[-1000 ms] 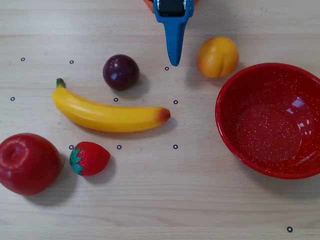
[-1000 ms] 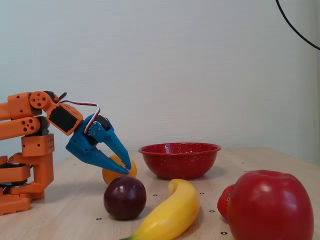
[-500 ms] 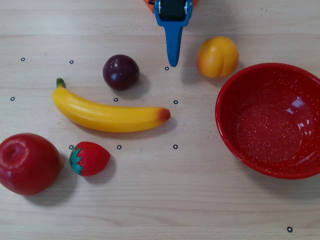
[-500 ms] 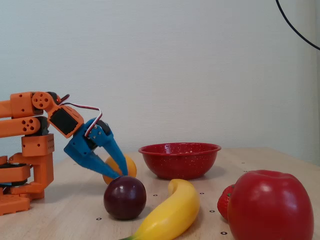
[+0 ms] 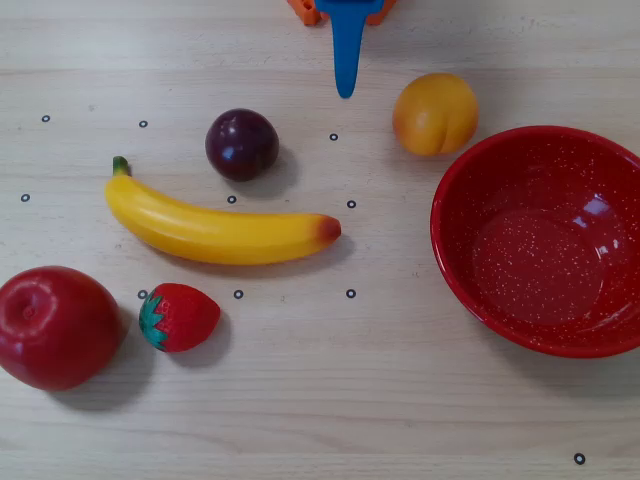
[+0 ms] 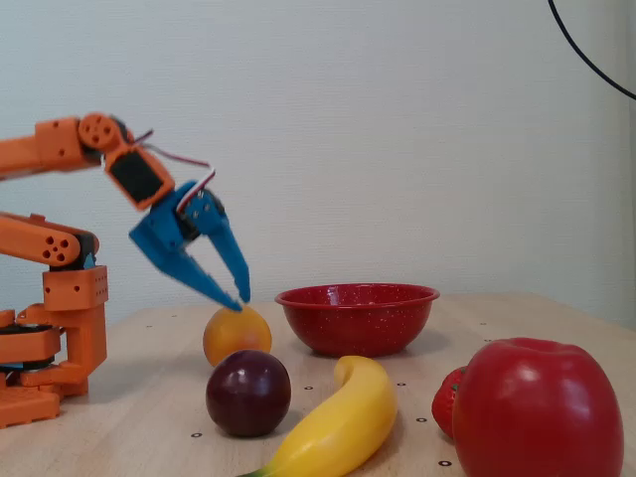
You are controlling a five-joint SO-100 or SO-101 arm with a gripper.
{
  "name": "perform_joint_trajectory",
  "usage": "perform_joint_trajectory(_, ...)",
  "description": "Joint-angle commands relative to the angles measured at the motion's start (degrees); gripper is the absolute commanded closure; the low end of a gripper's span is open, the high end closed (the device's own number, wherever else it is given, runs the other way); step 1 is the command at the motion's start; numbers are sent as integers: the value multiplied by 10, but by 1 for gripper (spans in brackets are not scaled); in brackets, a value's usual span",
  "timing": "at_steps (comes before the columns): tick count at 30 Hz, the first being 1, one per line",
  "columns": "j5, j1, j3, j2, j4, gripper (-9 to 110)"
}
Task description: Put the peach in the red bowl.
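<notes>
Nearest you in the fixed view stands the red apple (image 6: 537, 409), with the strawberry (image 6: 449, 400) tucked just behind its left side and the banana (image 6: 338, 422) lying lengthwise toward the middle. Behind the banana's left flank you see the plum (image 6: 247, 392), standing apart from it on the table (image 6: 149, 427).

Further back you find the peach (image 6: 237, 334), resting on the table just left of the red bowl (image 6: 357, 318) with a narrow strip of bare wood between them. From overhead, the peach (image 5: 435, 113) sits beside the upper left rim of the red bowl (image 5: 450, 250), whose right side runs past the picture's edge. Open table lies between peach and plum (image 5: 242, 144).

Your gripper (image 6: 238, 297) hangs tilted downward with its blue fingers spread moderately, holding nothing; the tips are in the air short of the peach. From overhead only one blue finger (image 5: 346, 60) enters from the top edge, left of the peach.
</notes>
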Motion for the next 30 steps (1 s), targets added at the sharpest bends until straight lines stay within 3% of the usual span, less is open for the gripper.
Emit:
perform_joint_trajectory(1,16,-10,-104,-36,26,101)
perform_joint_trajectory(14,16,-17,-469,-284,227,101)
perform_joint_trajectory(23,22,27,-551,-352,282,101)
perform_joint_trajectory(30,-41,85,-594,-451,325,100)
